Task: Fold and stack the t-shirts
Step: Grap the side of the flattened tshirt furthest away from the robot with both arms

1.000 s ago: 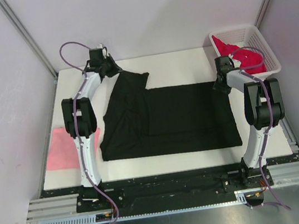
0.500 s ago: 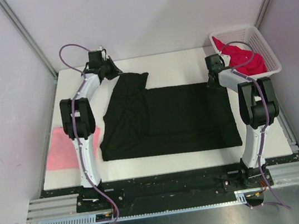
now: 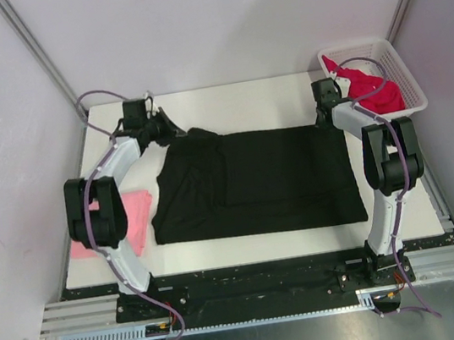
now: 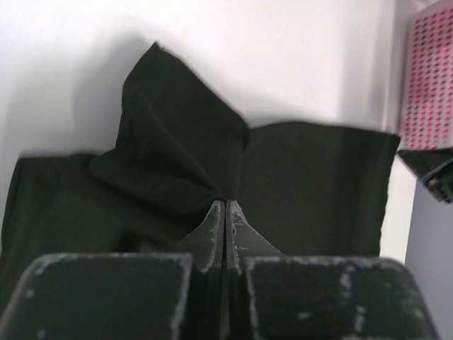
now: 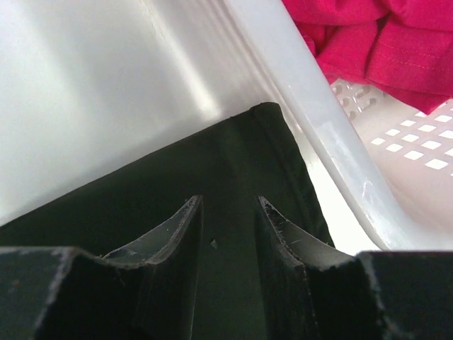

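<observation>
**Left to right across the counter (image 3: 251,105).**

- **Pink t-shirt (image 3: 136,218):** lies flat at the left edge, partly hidden by the left arm.
- **Left hand (image 4: 226,207):** fingers pressed together, pinching a peaked fold of the black t-shirt (image 3: 271,180) at its far-left corner.
- **Black t-shirt:** spread mid-counter with its long axis running left to right. Its body lies on the near side of both hands.
- **Right hand (image 5: 228,205):** fingers spread over the shirt's far-right corner, gripping nothing, just beside the basket (image 5: 304,106).
- **Red t-shirt (image 3: 373,88):** bunched inside the basket at the far right.

**Judgement:** with one hand at each far corner, the coming fold likely draws the far edge toward the near one. The right hand must first close on its corner.
</observation>
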Controlling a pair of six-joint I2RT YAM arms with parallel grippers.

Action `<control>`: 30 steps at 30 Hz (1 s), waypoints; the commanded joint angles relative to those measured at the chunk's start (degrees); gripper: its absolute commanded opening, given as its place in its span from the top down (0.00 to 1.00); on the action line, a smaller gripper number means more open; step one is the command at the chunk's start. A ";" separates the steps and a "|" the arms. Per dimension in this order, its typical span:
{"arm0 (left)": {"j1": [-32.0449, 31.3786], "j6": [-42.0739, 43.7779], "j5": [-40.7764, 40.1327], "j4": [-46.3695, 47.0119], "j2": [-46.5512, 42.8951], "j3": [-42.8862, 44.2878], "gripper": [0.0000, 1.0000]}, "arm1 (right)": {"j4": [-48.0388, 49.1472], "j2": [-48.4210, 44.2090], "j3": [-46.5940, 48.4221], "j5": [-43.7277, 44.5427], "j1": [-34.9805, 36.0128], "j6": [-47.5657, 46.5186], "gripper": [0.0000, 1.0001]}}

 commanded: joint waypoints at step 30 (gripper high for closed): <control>0.45 0.85 -16.44 -9.98 -26.53 -31.48 1.00 | -2.79 1.58 6.45 4.27 0.43 4.48 0.61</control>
